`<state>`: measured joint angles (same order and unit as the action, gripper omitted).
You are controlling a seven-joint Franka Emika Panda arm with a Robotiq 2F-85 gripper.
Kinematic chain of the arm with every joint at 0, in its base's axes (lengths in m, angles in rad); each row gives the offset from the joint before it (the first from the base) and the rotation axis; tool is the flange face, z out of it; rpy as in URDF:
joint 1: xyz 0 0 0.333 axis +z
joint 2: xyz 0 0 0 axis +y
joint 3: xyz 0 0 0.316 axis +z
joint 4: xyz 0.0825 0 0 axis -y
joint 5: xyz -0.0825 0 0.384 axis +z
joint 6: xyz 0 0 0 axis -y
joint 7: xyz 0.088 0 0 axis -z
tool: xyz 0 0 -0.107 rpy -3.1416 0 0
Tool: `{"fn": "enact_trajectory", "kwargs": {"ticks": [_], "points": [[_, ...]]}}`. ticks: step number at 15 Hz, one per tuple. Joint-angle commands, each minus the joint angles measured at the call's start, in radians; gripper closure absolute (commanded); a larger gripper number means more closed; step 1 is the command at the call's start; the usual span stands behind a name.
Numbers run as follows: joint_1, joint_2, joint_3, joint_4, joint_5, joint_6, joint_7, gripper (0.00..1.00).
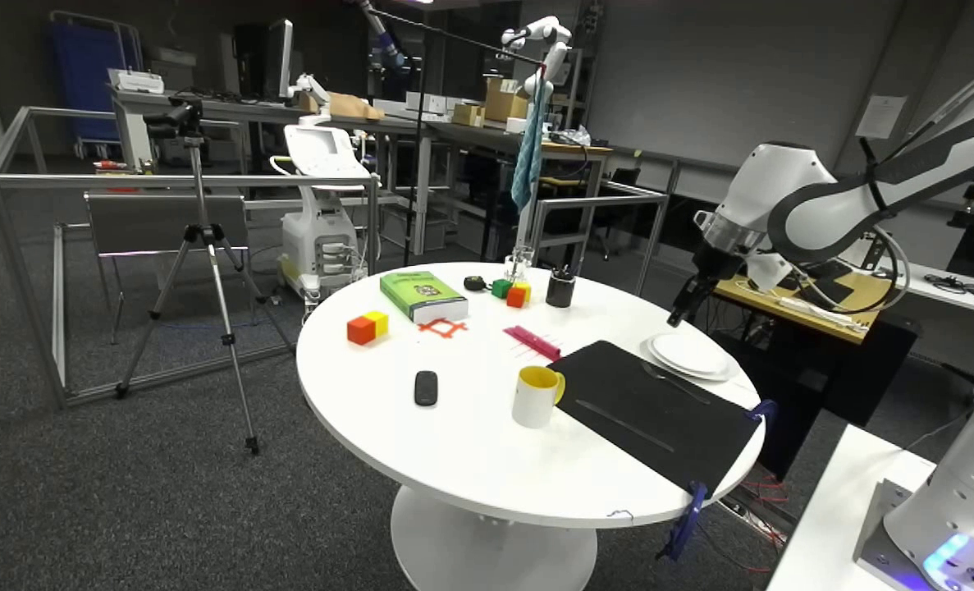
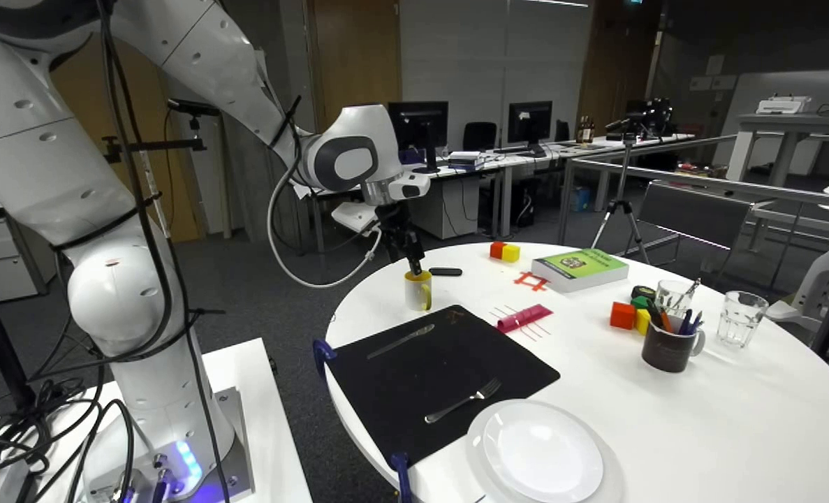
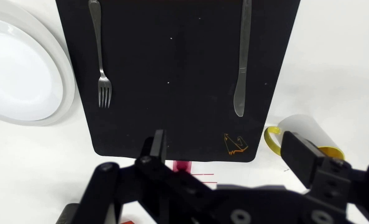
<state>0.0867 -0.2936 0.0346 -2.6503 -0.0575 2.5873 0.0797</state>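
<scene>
My gripper is open and empty above the round table, in the wrist view (image 3: pixel 228 146) and both exterior views (image 1: pixel 675 318) (image 2: pixel 414 269). Below it lies a black placemat (image 3: pixel 172 62) with a fork (image 3: pixel 100 59) and a knife (image 3: pixel 243 62). A white mug (image 3: pixel 299 127) with yellow handle and inside stands by the mat's corner. The right finger partly hides it in the wrist view; it also shows in both exterior views (image 1: pixel 532 402) (image 2: pixel 414 297). White stacked plates (image 3: pixel 19 71) lie along the mat's other side. A pink piece (image 3: pixel 182 165) lies past the mat's edge, partly hidden by the gripper.
On the white table (image 1: pixel 454 443) are a green book (image 1: pixel 425 297), red and yellow cubes (image 1: pixel 361 331), a black handheld object (image 1: pixel 426 388), a dark pen mug (image 2: pixel 669 349) and glasses (image 2: pixel 741 318). Blue clamps (image 1: pixel 683 525) grip the table edge at the mat.
</scene>
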Motion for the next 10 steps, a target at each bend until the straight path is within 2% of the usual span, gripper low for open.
{"fn": "enact_trajectory", "kwargs": {"ticks": [1,4,5,10], "points": [[-0.009,-0.112,-0.015,-0.071,0.022,-0.025,-0.075,0.0],[-0.005,-0.153,-0.028,-0.098,0.025,-0.027,-0.108,0.0],[-0.014,-0.084,-0.005,-0.06,0.011,-0.003,-0.062,0.0],[-0.014,-0.115,-0.009,-0.081,0.012,-0.003,-0.072,0.0]]}}
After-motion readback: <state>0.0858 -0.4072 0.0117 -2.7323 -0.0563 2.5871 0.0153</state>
